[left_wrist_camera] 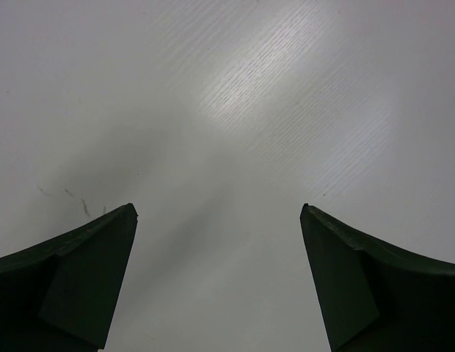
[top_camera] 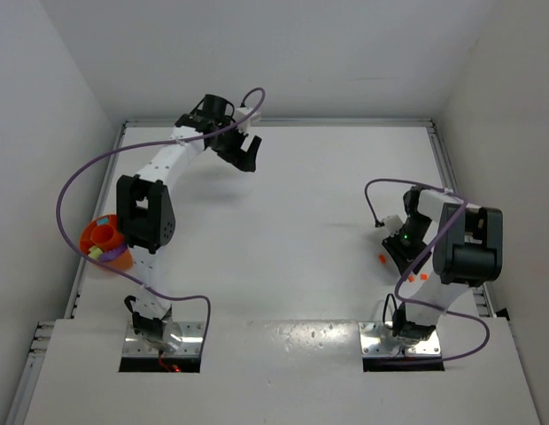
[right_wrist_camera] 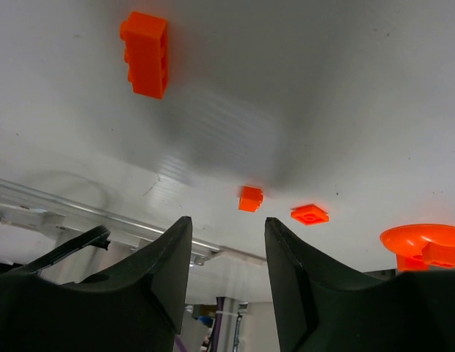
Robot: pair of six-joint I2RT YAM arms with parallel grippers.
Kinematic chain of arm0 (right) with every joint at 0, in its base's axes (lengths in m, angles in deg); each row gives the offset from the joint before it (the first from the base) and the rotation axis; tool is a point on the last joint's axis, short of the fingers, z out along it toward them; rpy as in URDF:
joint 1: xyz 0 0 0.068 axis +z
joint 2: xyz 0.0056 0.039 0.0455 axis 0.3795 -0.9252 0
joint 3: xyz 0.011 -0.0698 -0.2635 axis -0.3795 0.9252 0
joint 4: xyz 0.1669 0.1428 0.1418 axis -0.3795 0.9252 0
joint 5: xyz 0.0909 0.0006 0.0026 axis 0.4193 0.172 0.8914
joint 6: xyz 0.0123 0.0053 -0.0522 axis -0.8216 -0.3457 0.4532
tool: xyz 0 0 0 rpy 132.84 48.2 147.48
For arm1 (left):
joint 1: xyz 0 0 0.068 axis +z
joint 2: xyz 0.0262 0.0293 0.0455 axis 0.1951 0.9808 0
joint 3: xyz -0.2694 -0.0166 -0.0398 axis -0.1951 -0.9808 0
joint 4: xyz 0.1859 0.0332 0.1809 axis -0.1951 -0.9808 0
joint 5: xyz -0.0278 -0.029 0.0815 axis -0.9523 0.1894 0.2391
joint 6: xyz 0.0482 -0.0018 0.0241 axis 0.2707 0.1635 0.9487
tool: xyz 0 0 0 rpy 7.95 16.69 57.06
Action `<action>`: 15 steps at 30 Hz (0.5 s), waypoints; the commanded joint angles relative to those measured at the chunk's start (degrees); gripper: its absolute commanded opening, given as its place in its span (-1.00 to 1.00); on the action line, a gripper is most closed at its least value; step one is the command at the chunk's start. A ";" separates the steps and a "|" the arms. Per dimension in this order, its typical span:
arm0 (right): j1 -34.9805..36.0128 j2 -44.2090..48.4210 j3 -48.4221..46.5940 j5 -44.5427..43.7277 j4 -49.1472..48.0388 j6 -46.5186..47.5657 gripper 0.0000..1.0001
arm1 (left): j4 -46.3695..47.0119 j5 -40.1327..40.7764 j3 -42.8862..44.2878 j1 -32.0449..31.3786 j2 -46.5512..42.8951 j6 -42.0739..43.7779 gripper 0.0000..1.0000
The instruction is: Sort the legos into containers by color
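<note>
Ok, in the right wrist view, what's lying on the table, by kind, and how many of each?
Orange bricks: 3
Round orange piece: 1, with a blocky lump at its edge that I cannot identify
Total: 4

White tabletop (top_camera: 292,221): orange bowl (top_camera: 115,259) sits at its left edge, mid-left of the top view, w/ lime + purple bits at the rim, partly hidden behind an arm. Lower right of that view, three small orange legos (top_camera: 381,258) lie loose on the surface, one off to the left, two close together nearer the right edge. Right wrist view: tall orange brick (right_wrist_camera: 144,53) upper left, small orange cube (right_wrist_camera: 250,198) + flat orange plate (right_wrist_camera: 310,214) near ctr, just beside each other, not touching.
</note>
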 commanded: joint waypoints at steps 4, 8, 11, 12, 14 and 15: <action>-0.24 -1.28 0.78 -0.31 -3.35 -0.37 -0.09 | 1.14 -0.57 2.46 0.57 0.31 -0.82 0.99; -0.77 -1.28 1.30 -0.92 -4.41 -0.37 -0.12 | 1.14 -0.57 2.98 0.57 0.31 -0.82 0.99; -0.77 -1.89 1.92 -1.45 -5.11 -0.37 -0.15 | 1.14 -1.10 3.50 0.57 0.84 -0.82 0.99; -0.77 -1.89 1.92 -1.45 -5.64 -0.37 -0.17 | 1.14 -1.10 3.51 0.57 0.84 -0.82 0.99; -0.77 -2.42 1.92 -1.45 -5.64 -0.37 -0.20 | 1.14 -1.10 3.51 0.57 1.36 -0.82 0.99; -0.77 -2.42 1.92 -1.45 -5.64 -0.37 -0.22 | 1.14 -1.10 3.51 0.57 1.36 -0.82 0.99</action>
